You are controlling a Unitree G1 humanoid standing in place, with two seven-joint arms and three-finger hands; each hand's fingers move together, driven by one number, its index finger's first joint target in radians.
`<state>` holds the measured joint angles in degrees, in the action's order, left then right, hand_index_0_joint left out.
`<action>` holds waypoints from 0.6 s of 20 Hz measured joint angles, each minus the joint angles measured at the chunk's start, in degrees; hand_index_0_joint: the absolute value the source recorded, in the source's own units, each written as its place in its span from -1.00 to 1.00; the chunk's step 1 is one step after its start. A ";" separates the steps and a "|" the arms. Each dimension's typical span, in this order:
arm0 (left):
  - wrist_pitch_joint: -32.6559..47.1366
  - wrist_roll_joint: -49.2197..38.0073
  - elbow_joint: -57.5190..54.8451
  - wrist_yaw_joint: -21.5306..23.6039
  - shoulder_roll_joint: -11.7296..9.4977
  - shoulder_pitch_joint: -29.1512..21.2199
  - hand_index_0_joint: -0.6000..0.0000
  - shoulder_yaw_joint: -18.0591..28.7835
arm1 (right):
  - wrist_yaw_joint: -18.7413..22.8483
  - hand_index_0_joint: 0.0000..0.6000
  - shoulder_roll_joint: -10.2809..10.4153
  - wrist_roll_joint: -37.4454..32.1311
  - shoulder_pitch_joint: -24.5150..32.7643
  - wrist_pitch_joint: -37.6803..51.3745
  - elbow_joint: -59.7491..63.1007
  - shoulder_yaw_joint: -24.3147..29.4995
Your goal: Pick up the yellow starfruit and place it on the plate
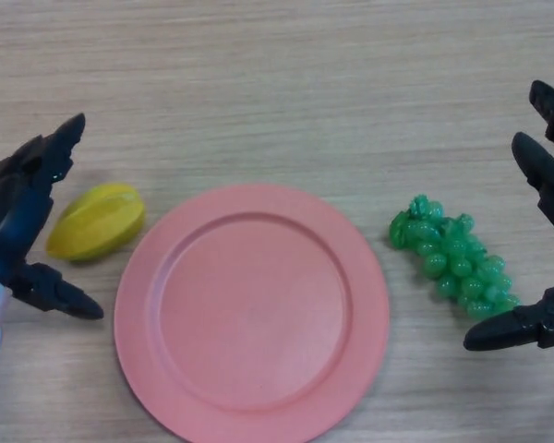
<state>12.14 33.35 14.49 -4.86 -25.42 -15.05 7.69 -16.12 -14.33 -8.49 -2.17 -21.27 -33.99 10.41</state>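
Plate [251, 309] is lying nearest, at the table's [277, 83] near edge, pink & bare, its lower rim running out of view. Starfruit [96, 221] is sitting just beside the plate's left rim, towards the table's left edge, not lifted yet. Left hand [18, 217] is bracketing it w/ fingers spread wide, holding nothing; whether a finger is touching the fruit, can't tell. Right hand [545, 231] is hanging near the right edge, fingers open too, empty, next to the grapes [452, 257]. Risk, imo: fruit is ridged & smooth-looking, so a shallow pinch could be squirting it sideways or rolling it off. Count: 1 starfruit, 1 plate, 1 grape bunch, 2 hands.
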 measured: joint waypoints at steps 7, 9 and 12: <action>3.03 8.02 6.16 7.99 -0.75 -2.71 -1.00 -2.35 | -0.01 -1.00 0.00 0.00 -0.15 -0.01 -0.05 0.22; 3.03 7.98 6.15 13.62 -0.77 -3.70 -1.00 -2.29 | 0.00 -1.00 0.00 0.00 -0.20 -0.01 -0.03 0.22; 3.04 8.79 6.15 16.47 -1.00 -4.22 -1.00 -2.29 | 0.00 -1.00 0.00 0.00 -0.24 -0.01 -0.04 0.21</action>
<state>15.17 42.15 20.64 11.61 -26.42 -19.27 5.40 -16.13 -14.33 -8.49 -2.42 -21.28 -34.03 10.62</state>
